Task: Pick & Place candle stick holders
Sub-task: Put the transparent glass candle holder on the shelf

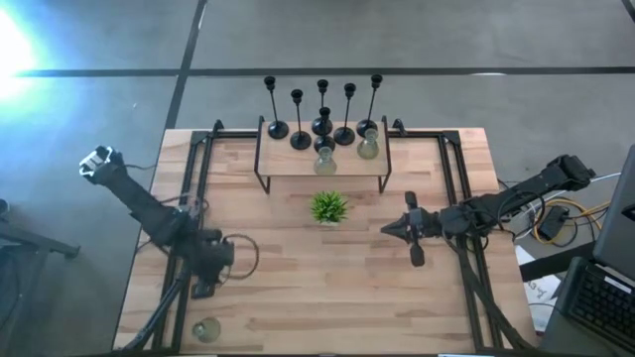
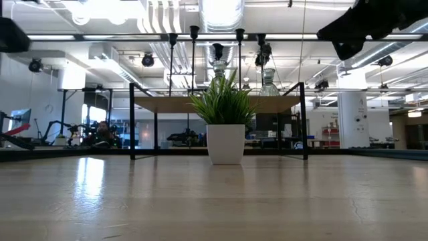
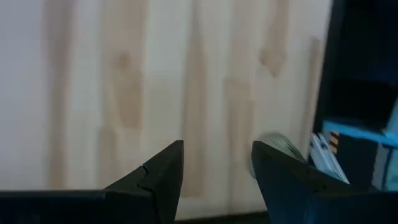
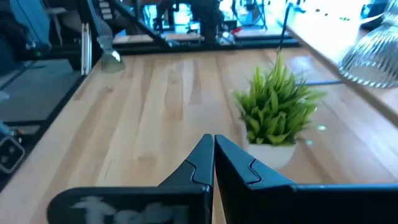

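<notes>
Several slim black candle stick holders (image 1: pixel 298 121) stand on their round bases on a wooden riser shelf (image 1: pixel 288 164) at the table's far middle, with two squat glass holders (image 1: pixel 368 147) among them. A third glass holder (image 1: pixel 206 329) sits on the table near the near left corner; it also shows in the left wrist view (image 3: pixel 280 148). My left gripper (image 1: pixel 203 288) hangs open and empty just short of it (image 3: pixel 217 146). My right gripper (image 1: pixel 387 228) is shut and empty, pointing at the small green plant (image 4: pixel 277 112) from the right (image 4: pixel 213 146).
The potted plant (image 1: pixel 328 207) stands in front of the shelf, mid-table. Black frame rails (image 1: pixel 198 178) run along the table's left and right sides (image 1: pixel 458 188). Bare wood lies between the two grippers. Cables and a keyboard (image 1: pixel 595 297) sit off the right edge.
</notes>
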{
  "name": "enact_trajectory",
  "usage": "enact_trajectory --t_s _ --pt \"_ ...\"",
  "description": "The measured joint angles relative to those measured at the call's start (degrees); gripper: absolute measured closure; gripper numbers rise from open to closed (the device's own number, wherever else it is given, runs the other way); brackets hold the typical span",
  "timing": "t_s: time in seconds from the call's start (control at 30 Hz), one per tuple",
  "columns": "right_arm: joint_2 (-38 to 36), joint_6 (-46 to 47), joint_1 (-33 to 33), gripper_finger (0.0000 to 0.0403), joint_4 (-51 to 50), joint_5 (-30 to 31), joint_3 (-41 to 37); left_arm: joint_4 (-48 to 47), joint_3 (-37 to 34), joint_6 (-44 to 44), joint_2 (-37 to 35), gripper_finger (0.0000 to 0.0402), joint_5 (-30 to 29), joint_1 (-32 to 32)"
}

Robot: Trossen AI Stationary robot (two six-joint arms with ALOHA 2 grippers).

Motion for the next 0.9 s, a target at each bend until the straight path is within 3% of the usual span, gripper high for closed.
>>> enact_trajectory --t_s 0.2,0.37,0.6,0.9 --pt "-2.0 -2.2 -0.3 0.0394 0.1 0.0 1.0 3.3 0.0 -10.3 1.8 0.0214 -1.3 -11.4" --pt "-3.7 -3.4 -0.6 0.0394 -0.4 0.0 1.0 7.6 0.0 -17.5 4.4 0.0236 -0.9 -17.3" --pt "-4.0 -3.1 -0.6 0.0394 -0.4 0.0 1.0 13.5 0.0 -24.2 5.9 0.0249 1.8 -18.5" --pt "-4.0 -3.1 -0.6 0.0394 -0.4 1.7 1.0 16.4 0.0 -25.9 7.6 0.0250 2.0 -19.6"
